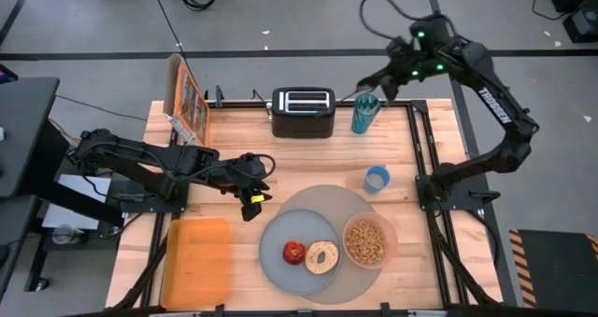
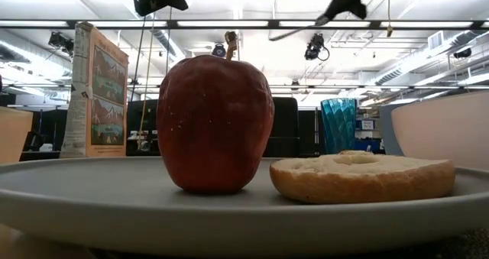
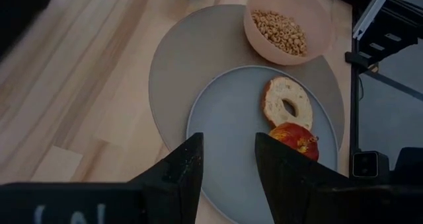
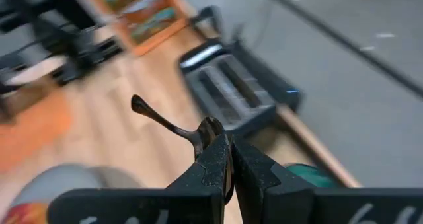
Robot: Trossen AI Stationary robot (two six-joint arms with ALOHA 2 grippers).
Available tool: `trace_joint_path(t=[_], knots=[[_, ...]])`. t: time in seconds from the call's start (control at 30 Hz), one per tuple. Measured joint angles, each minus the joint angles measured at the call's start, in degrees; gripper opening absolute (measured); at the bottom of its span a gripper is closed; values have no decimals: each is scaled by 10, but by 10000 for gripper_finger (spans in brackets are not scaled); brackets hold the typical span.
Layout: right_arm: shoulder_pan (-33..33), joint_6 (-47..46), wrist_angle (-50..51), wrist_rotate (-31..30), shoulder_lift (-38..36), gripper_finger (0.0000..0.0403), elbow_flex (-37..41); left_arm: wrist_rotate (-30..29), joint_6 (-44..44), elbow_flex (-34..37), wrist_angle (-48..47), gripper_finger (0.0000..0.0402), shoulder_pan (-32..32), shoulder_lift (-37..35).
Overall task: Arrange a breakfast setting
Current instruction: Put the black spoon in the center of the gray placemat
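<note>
Right wrist view is showing the right gripper (image 4: 228, 159) pinching the metal spoon (image 4: 173, 126) at its bowl end between closed fingers, the handle reaching out ahead of them, with the toaster (image 4: 231, 88) lying just beyond and below. To do this step well, I judge the arm is needing to carry the spoon level, well clear of the teal tumbler (image 1: 365, 113), and lower it onto the grey mat (image 1: 322, 201) beside the pink bowl (image 1: 368, 241) before releasing. Farther off, the left gripper (image 3: 228, 168) is hovering with fingers apart and empty, the plate (image 3: 225, 125) with bagel (image 3: 288, 103) and apple (image 3: 295, 139) just ahead of them.
</note>
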State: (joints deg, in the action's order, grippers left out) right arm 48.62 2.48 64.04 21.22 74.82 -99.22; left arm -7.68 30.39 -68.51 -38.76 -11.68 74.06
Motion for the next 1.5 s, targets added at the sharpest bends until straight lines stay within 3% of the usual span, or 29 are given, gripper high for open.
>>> trace_joint_path(t=[0.1,0.43,0.73,1.13,1.33,1.5], knots=[[-31,1,0,31,23,28,0,0,0,0,0,144,0,0],[-165,84,83,30,98,28,0,0,7,-1,-30,144,2,-13],[-229,155,144,43,178,28,0,-1,9,0,-32,144,10,-25],[-282,202,136,87,253,28,42,0,17,0,-32,144,10,-26],[-308,182,79,157,262,28,87,0,15,0,-32,144,10,-26],[-343,174,40,173,264,28,103,0,7,0,-32,144,10,-26]])
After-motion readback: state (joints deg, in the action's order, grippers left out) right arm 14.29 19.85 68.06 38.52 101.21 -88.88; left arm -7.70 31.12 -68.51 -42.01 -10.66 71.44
